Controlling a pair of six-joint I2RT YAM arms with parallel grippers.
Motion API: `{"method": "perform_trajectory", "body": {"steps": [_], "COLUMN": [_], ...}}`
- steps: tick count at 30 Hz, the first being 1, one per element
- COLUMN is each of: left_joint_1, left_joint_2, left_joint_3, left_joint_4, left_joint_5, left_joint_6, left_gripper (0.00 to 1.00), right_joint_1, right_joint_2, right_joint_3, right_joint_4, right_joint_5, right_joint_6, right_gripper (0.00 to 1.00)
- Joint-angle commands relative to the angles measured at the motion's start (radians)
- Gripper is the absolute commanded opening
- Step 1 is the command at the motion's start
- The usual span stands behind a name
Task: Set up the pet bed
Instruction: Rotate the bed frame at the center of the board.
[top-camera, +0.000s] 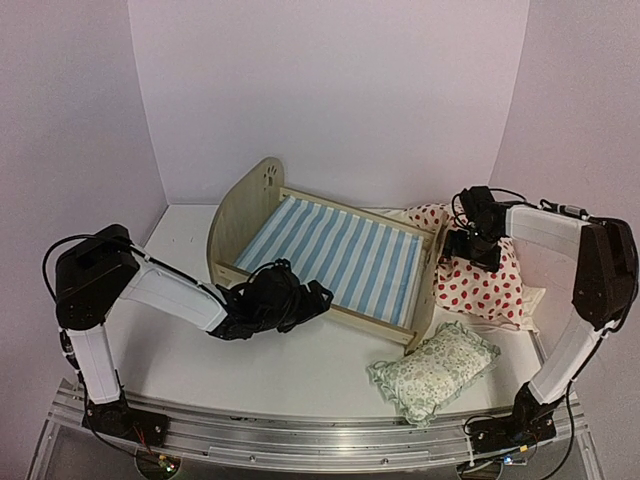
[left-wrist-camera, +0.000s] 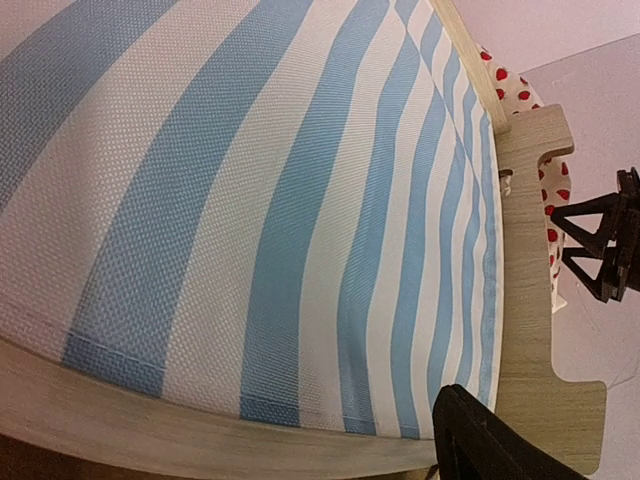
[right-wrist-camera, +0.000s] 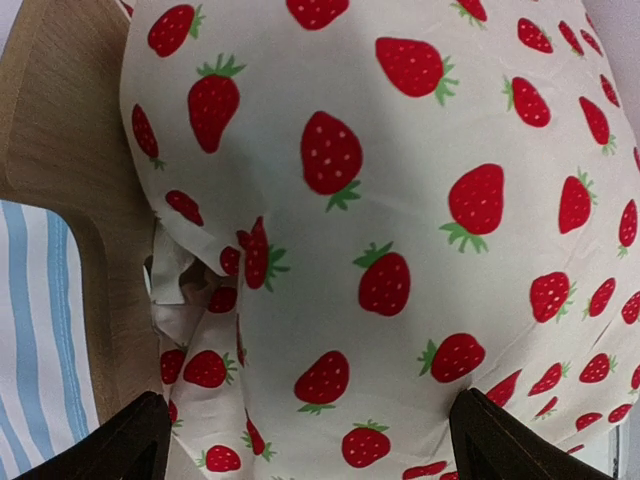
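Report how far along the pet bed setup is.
Done: the pet bed stands upright, striped base laid flat. In hand: the right gripper hovers open over the strawberry cushion beside the footboard; the left gripper sits open at the near rail, holding nothing. Remaining: the cushion and the floral pillow lie outside the frame.

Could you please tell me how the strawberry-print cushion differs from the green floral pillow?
The cream strawberry-print fabric cushion is larger and slumps against the footboard of the light-wood pet bed; the small green floral frilled pillow lies flat on the white table, further forward. Both are soft and off the bed.
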Motion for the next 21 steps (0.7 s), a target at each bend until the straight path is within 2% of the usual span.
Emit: {"method": "perform_trajectory", "body": {"steps": [1,7,12,14,16,21], "left_joint_1": [0.003,-0.002,-0.002,-0.002,-0.002,0.002], "left_joint_2": [-0.131,-0.193,-0.218,-0.205,-0.198,-0.2], "left_joint_3": [0.026,0.151,0.258,0.32,0.335,0.259], "left_joint_4": [-0.108,-0.329,-0.51,-0.611,-0.647,-0.555], "left_joint_5": [-0.066,-0.145,-0.182,-0.193,-0.219,-0.214], "left_joint_6": [0.184,0.475,0.653,0.652,0.634,0.595], "left_gripper": [0.86,0.84,0.88,0.89,0.89,0.8], "right_joint_1": [0.005,0.004,0.006,0.016,0.032,0.067], "right_joint_2": [-0.041,-0.154,-0.232,-0.242,-0.245,-0.246], "right_joint_3": [0.018,0.016,-0.032,-0.065,-0.099,-0.184], "right_joint_4": [0.0,-0.002,0.003,0.012,0.022,0.076], "right_joint_5": [-0.103,-0.11,-0.215,-0.247,-0.263,-0.275], "right_joint_6": [0.038,0.058,0.132,0.159,0.176,0.199], "right_gripper": [0.98,0.98,0.98,0.98,0.98,0.98]}}
